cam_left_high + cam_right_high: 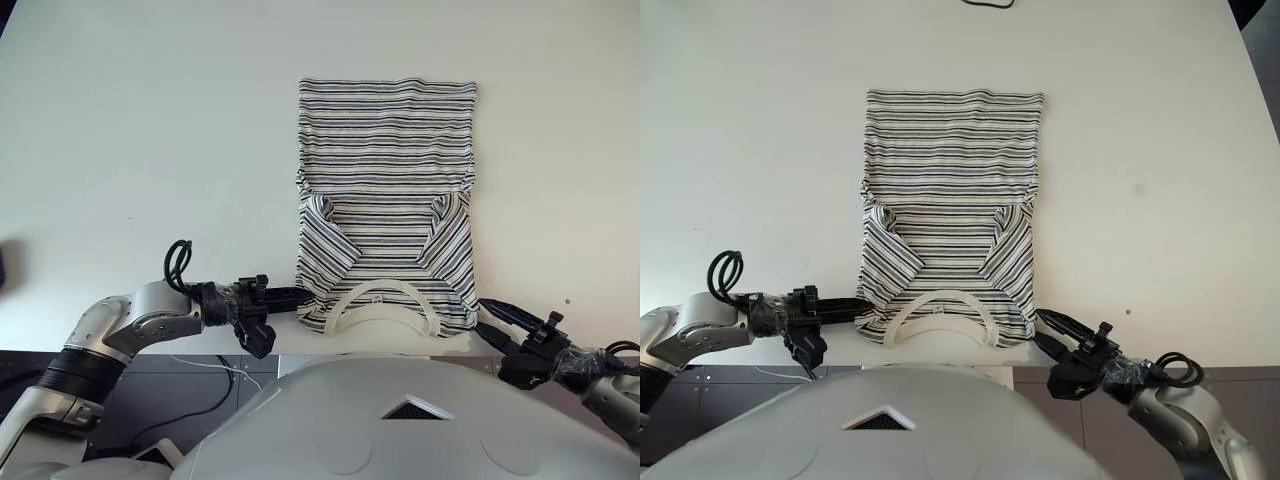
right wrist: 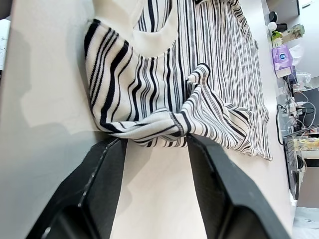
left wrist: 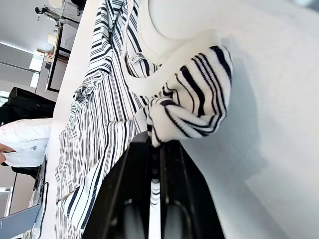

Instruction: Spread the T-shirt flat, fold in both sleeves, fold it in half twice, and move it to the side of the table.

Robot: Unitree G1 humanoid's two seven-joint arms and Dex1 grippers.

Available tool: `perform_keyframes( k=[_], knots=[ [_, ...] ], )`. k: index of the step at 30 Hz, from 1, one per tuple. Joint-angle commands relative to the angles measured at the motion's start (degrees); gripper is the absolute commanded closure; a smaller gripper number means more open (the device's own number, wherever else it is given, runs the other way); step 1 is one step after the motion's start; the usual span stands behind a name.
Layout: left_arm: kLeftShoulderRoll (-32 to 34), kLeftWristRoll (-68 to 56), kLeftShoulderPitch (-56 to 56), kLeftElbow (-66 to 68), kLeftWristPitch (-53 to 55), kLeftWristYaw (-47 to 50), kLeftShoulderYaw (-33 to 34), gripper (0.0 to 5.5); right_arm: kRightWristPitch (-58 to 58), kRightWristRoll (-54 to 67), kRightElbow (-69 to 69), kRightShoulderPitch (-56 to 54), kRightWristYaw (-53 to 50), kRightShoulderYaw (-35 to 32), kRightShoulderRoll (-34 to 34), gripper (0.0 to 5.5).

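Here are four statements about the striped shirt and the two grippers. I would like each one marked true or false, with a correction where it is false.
1. The black-and-white striped T-shirt lies on the white table with its cream collar toward the robot. True.
2. Both sleeves are spread out sideways. False: the left sleeve and the right sleeve are folded in over the shirt's body.
3. The left gripper is shut on the shirt's near corner. True.
4. The right gripper is clamped on cloth. False: its fingers stand apart at the other near corner.
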Motion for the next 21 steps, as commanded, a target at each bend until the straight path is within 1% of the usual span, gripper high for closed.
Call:
perform_keyframes(
  k=[1,5,9,12,16,21],
  knots=[
    [1.8,4.8,0.7,5.6,2.7,-3.3,-2.4,5.4,0.1,-2.6,-0.7,-1.1,-2.9,-0.6,1.0,3.31],
    [2.1,4.8,-0.1,6.4,2.3,-3.3,-2.9,5.4,-0.9,-4.1,-1.8,-1.7,-6.0,-0.6,1.7,3.31],
    [2.3,4.5,-1.7,7.4,1.8,-3.6,-3.6,5.4,-2.2,-8.8,-1.3,-2.2,-7.5,1.2,1.0,3.31],
    [2.5,4.4,-2.9,8.2,1.3,-3.8,-4.4,5.4,-2.8,-12.8,1.1,-2.9,-8.1,2.5,-0.6,3.31],
    [2.7,4.0,-3.9,8.8,0.9,-4.2,-5.2,5.4,-3.7,-15.5,4.5,-2.8,-10.8,2.0,-3.5,3.31],
    [3.0,3.5,-3.7,8.7,1.2,-4.7,-5.5,5.4,-6.6,-17.9,8.0,-3.0,-14.8,0.7,-8.7,3.31]
  ],
)
